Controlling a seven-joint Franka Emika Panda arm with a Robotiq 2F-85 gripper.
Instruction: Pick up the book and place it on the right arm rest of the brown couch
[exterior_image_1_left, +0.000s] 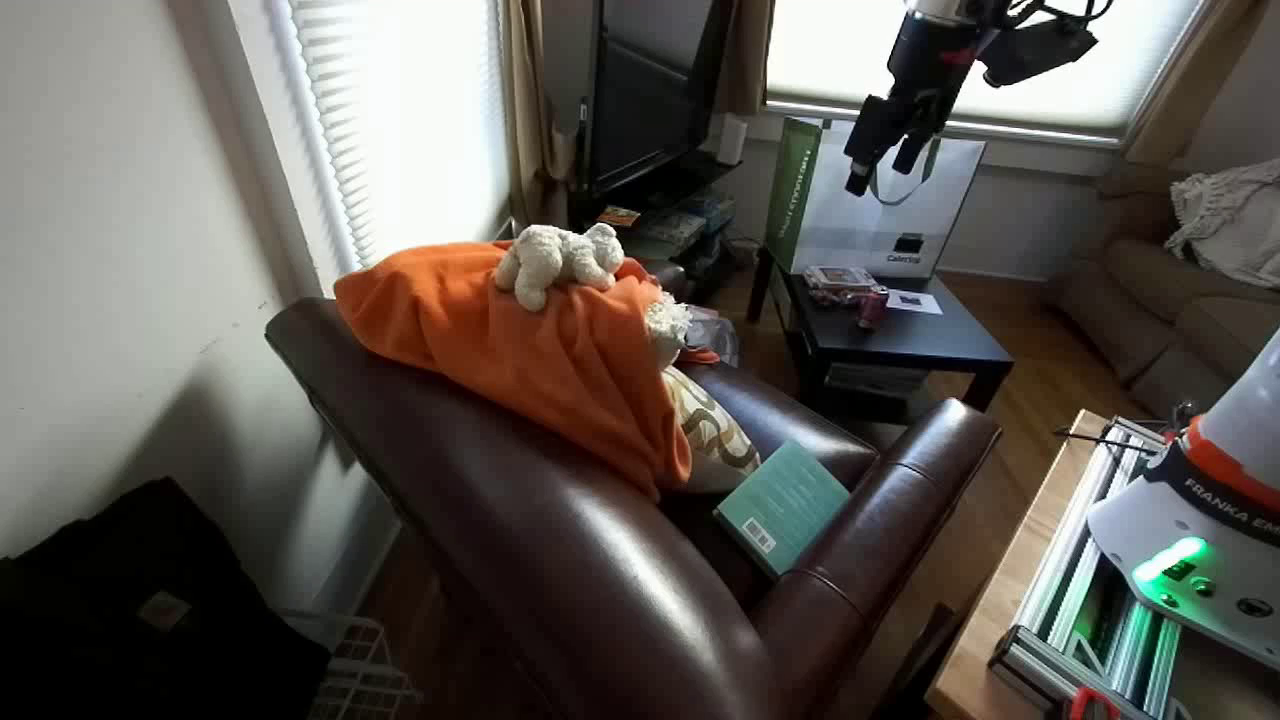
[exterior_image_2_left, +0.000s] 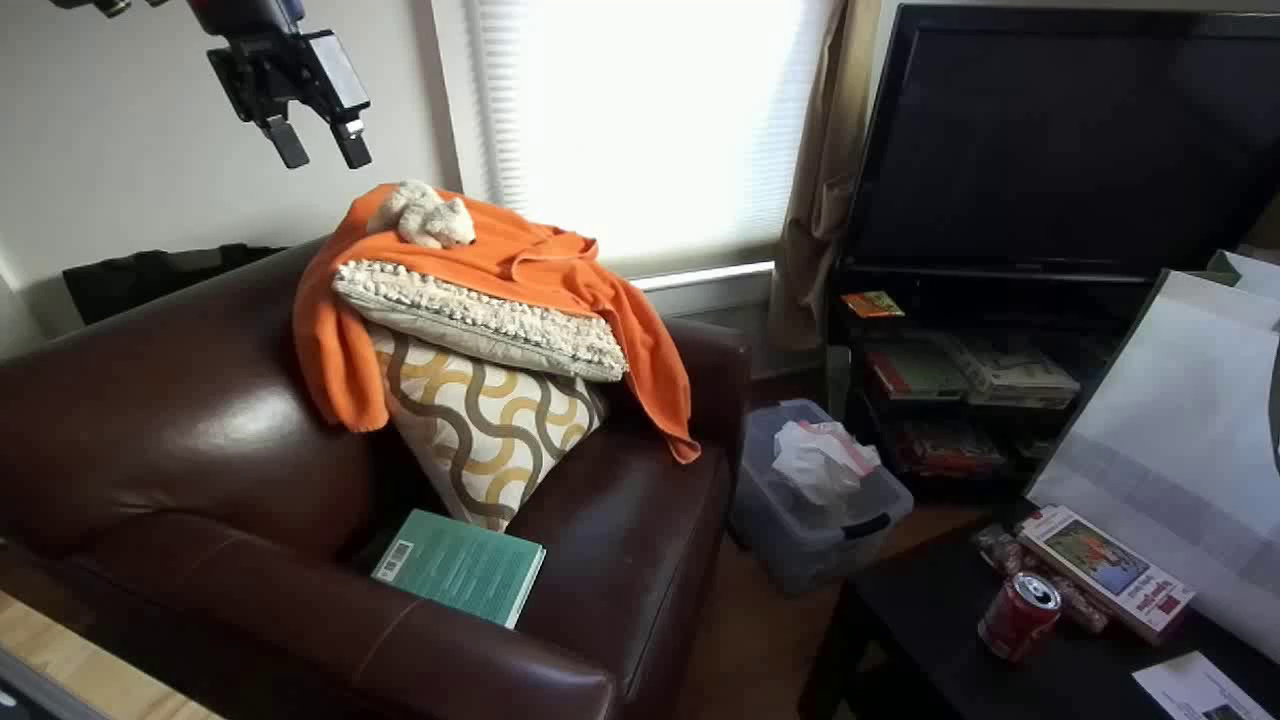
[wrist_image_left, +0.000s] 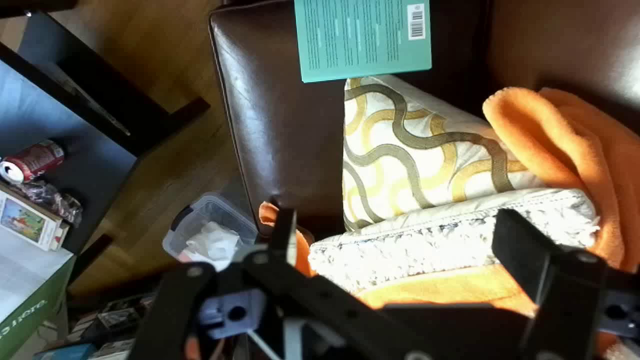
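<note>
Lifting and placing both remain: in an exterior view, book lies lower left, gripper gapes empty upper left.

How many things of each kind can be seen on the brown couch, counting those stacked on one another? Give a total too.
Book: 1
Pillows: 2
Blanket: 1
Soft toy: 1
Total: 5
</note>
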